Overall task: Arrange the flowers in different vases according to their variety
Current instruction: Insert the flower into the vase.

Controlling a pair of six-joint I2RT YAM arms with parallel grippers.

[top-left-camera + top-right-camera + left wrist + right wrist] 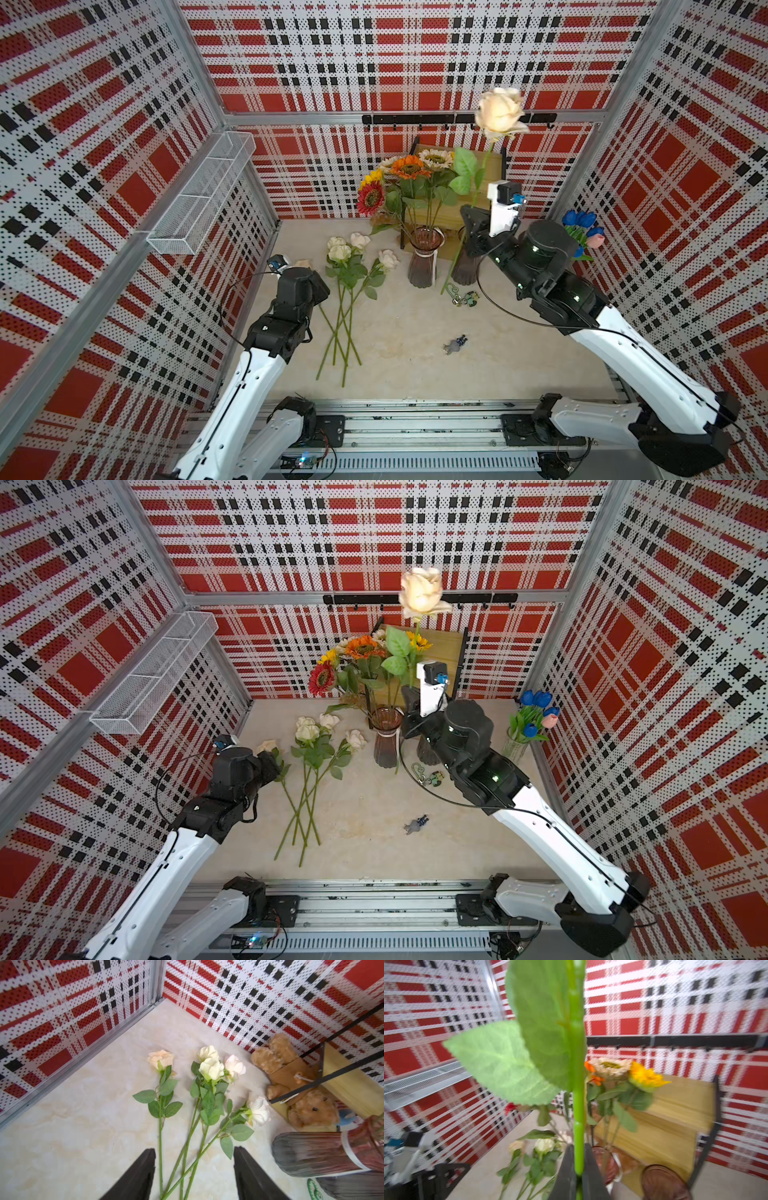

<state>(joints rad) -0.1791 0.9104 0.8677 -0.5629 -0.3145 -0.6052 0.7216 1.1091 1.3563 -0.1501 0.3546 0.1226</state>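
Observation:
My right gripper (pixel 579 1151) is shut on the green stem of a cream rose (pixel 500 110) and holds it upright, high above the brownish-purple vase (pixel 465 268). The stem's lower end shows between that vase and the pinkish vase (pixel 424 259), which holds the sunflowers (pixel 409 166). Several cream and pale pink roses (pixel 211 1068) lie on the table. My left gripper (pixel 195 1150) hangs open over their stems, with nothing held. Blue tulips and a pink one (pixel 538 712) stand in the clear glass cylinder (pixel 515 748) at the right wall.
A wooden shelf (pixel 494 166) stands at the back behind the vases, with a teddy bear (pixel 307 1109) under it. A green keychain (pixel 461 297) and a small grey figure (pixel 455 345) lie on the table. A wire basket (pixel 203 195) hangs on the left wall.

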